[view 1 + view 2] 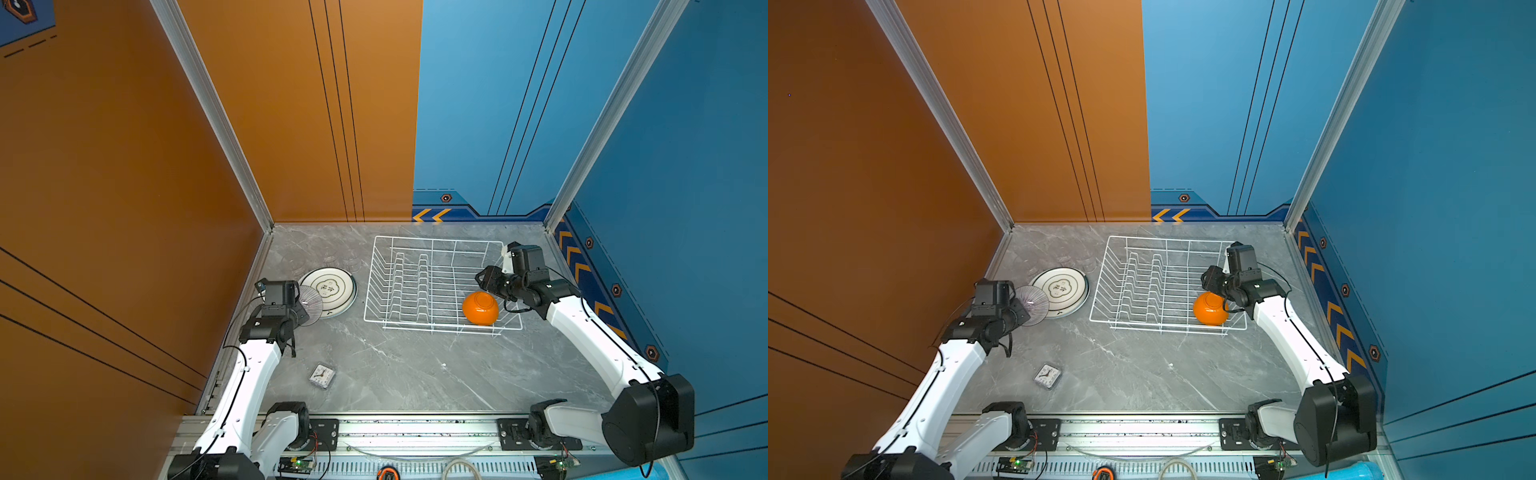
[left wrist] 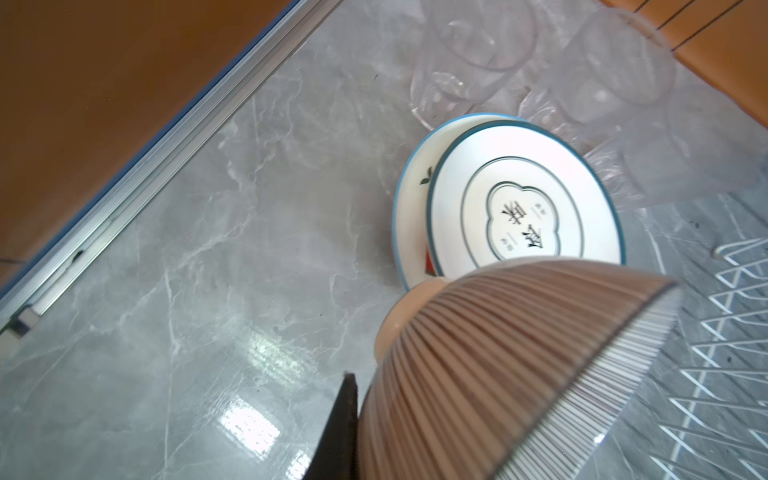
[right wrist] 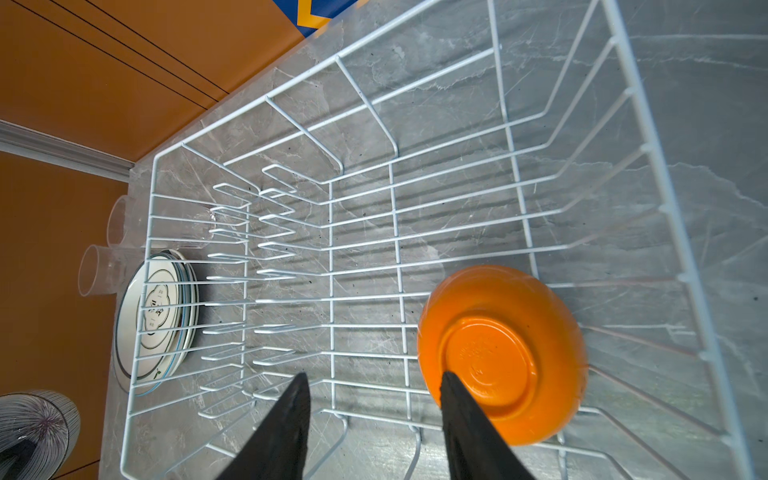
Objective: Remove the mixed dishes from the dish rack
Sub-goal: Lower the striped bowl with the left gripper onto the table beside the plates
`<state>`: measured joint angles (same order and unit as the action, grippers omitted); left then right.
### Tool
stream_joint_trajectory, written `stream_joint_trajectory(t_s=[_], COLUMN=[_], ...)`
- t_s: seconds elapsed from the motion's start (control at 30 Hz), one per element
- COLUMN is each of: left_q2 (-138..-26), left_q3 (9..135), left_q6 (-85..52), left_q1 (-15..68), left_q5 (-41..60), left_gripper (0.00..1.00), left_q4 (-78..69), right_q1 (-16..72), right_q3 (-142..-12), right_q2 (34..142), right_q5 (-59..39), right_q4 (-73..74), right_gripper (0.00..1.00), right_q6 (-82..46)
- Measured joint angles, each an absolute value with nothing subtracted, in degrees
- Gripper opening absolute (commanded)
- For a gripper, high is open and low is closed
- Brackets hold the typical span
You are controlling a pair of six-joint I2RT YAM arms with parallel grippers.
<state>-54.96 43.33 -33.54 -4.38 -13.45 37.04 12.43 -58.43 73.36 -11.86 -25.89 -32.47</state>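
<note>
Over the grey marble tabletop (image 1: 395, 374), we should straddle the glossy orange bowl (image 3: 503, 353), lower right, right gripper (image 3: 374, 376) parted; left gripper (image 1: 300, 311) clamps the ribbed white bowl (image 2: 519, 374).

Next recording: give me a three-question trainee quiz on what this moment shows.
1. True or false: the orange bowl lies upside down inside the dish rack.
2. Which end effector holds the ribbed bowl? A) left B) right
3. Fill in: the stacked plates sit ___ the rack, on the table.
Key: 1 true; 2 A, the left end effector; 3 outside.
</note>
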Motion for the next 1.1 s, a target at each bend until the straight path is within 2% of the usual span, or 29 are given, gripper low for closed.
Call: stream_joint_trajectory(t_s=[0.2, 0.37, 0.63, 1.1], left_q2=[-54.98, -57.43, -63.53, -65.78], left_q3=[40.12, 39.79, 39.79, 37.71], left_q6=[-36.56, -37.98, -39.79, -40.45], left_q1=[-14.61, -19.03, -21.76, -23.68], left_q5=[-9.82, -8.25, -5.48, -3.07], left_gripper=[0.00, 0.00, 0.00, 0.03], left_q4=[38.41, 38.79, 37.98, 34.74], right_q1=[12.51, 13.02, 14.22, 14.22], right_q3=[-58.19, -58.00, -57.12, -56.27], right_q2=[72.53, 72.53, 72.55, 73.69], right_q5=[-11.70, -11.75, -11.79, -11.99], right_q4=[-26.61, -26.59, -26.57, -26.50], right_gripper=[0.52, 0.52, 0.52, 0.52], right_q6=[-31.11, -30.59, -29.74, -29.34])
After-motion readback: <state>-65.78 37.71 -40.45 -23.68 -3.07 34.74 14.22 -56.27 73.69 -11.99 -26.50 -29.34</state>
